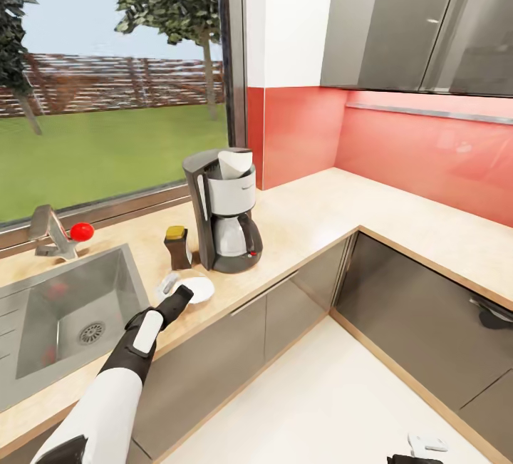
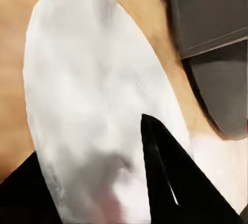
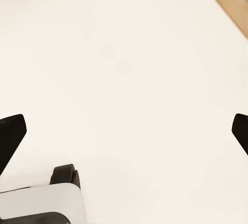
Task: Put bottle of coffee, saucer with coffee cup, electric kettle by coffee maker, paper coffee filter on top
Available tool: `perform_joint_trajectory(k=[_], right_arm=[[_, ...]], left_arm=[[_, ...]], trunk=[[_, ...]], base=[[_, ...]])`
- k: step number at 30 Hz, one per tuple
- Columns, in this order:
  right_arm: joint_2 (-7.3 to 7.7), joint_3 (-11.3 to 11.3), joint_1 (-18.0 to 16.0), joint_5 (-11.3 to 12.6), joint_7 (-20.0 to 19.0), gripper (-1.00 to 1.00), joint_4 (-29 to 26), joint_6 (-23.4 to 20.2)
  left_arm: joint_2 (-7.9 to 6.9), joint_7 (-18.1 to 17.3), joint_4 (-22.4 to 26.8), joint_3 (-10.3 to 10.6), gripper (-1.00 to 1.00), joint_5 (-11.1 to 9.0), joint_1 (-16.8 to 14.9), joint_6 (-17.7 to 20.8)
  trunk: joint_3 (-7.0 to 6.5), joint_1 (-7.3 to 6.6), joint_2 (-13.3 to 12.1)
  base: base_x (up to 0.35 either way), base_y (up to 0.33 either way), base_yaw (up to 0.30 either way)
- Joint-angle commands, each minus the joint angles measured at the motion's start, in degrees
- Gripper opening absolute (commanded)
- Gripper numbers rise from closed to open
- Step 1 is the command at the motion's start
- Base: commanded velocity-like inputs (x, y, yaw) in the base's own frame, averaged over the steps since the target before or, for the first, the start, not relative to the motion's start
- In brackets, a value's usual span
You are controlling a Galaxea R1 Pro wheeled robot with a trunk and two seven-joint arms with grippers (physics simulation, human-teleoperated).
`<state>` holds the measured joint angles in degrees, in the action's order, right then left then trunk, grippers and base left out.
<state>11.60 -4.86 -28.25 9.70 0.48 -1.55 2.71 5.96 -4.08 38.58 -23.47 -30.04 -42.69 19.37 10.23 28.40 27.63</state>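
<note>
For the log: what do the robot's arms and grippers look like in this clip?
The left arm has glossy white shells, with black joint sections and a white panel near the wrist. Its left gripper is black and tapers to dark wedge-shaped fingers. The right gripper's black fingertips sit at the wrist view's edges. No cables or markings are visible.

Bright, even daylight from window (image 1: 114, 86) behind coffee maker (image 1: 224, 211). Shadows faint. Soft glare on red backsplash (image 1: 420, 157). Left wrist view blurred.
</note>
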Motion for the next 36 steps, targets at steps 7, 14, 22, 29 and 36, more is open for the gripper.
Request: perform_joint_trajectory(k=[7,14,22,29,36], right_arm=[[0.01,-0.5,-0.05,0.58,0.05,1.0,0.06,0.19],[0.01,-0.5,-0.05,0.58,0.05,1.0,0.06,0.19],[0.01,-0.49,-0.05,0.58,0.05,1.0,0.06,0.19],[0.01,-0.5,-0.05,0.58,0.05,1.0,0.06,0.19],[0.01,-0.5,-0.05,0.58,0.05,1.0,0.06,0.19]], left_arm=[[-0.07,-0.06,-0.03,-0.35,1.0,-0.19,-0.07,0.51],[0.01,-0.08,0.0,-0.35,1.0,-0.19,-0.04,0.49],[0.01,-0.07,0.0,-0.41,1.0,-0.2,-0.04,0.49],[-0.07,-0.13,0.04,-0.35,1.0,-0.19,-0.02,0.57],[0.04,-0.58,0.21,-0.31,1.0,-0.28,-0.21,0.6]], trunk=[[0.1,0.02,0.11],[0.1,0.02,0.11],[0.1,0.02,0.11],[0.1,0.02,0.11],[0.1,0.02,0.11]], base=[[0.0,0.0,0.0],[-0.088,0.0,0.0],[-0.303,0.0,0.0],[-0.037,0.0,0.0],[-0.044,0.0,0.0]])
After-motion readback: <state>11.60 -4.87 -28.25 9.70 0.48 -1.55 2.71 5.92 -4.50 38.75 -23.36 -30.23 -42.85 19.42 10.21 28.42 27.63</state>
